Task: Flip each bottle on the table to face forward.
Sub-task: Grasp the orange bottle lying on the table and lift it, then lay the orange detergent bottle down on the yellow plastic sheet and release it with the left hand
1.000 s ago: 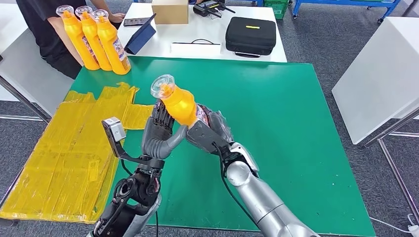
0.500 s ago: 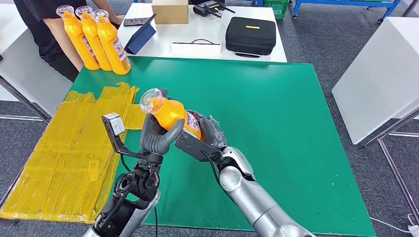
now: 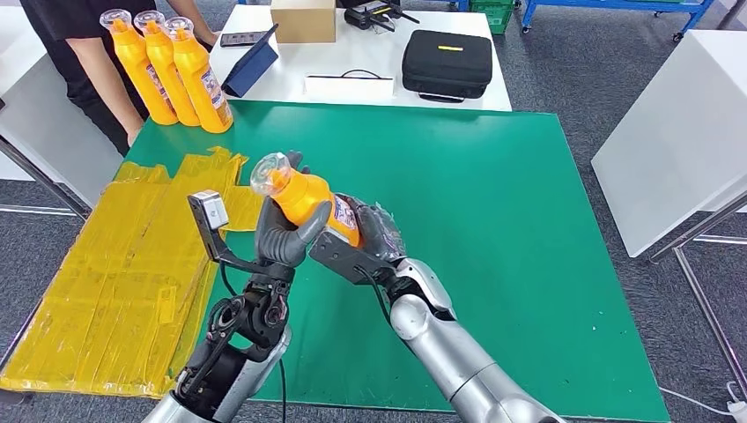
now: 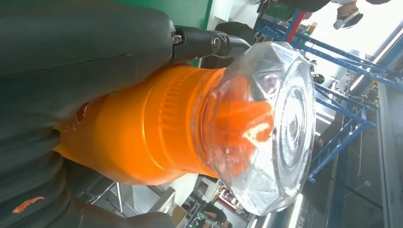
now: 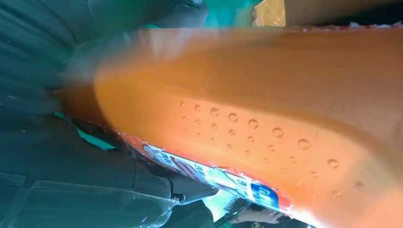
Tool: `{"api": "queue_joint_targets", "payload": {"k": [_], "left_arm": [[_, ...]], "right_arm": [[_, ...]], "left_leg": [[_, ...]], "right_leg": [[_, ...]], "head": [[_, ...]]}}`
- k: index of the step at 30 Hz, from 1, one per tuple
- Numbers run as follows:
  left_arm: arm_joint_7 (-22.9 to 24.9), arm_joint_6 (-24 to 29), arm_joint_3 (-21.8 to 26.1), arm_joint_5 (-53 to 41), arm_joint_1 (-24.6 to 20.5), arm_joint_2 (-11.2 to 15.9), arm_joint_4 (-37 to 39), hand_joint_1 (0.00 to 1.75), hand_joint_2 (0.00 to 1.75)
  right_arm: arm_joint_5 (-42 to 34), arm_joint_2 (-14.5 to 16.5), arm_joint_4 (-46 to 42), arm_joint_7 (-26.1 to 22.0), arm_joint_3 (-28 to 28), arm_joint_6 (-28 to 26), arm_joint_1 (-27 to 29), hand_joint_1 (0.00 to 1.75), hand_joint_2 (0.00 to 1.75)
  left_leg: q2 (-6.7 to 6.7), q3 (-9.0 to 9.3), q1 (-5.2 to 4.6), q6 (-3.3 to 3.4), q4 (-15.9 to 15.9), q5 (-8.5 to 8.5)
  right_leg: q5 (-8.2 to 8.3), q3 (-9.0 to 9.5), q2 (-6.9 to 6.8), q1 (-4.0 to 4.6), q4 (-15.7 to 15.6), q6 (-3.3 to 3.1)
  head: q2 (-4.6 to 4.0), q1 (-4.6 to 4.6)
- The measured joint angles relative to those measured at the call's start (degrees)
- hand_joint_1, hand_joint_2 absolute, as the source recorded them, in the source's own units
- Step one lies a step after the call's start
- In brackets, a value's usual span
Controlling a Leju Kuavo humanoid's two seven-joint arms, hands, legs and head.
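Orange bottle (image 3: 304, 197) has tipped left and dropped lower above the green table (image 3: 493, 194). Now the left hand (image 3: 284, 236) is still open around its upper body while the right hand (image 3: 361, 236) holds the base, so the turn looks half done.

Orange bottle (image 3: 308, 196), green table (image 3: 493, 203)
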Motion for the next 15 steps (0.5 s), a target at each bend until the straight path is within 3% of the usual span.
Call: {"api": "queue_joint_targets", "payload": {"k": [15], "left_arm": [[0.6, 1.1, -1.7, -0.8, -3.0, -0.1, 2.8, 0.0, 1.75]], "right_arm": [[-1.4, 0.0, -0.9, 2.0, -0.8, 0.2, -0.6, 1.75, 1.75]], "left_leg": [[-0.01, 0.0, 0.0, 0.01, 0.0, 0.01]], "right_leg": [[0.0, 0.0, -0.01, 0.0, 0.0, 0.0]], "head": [[0.0, 0.01]]}}
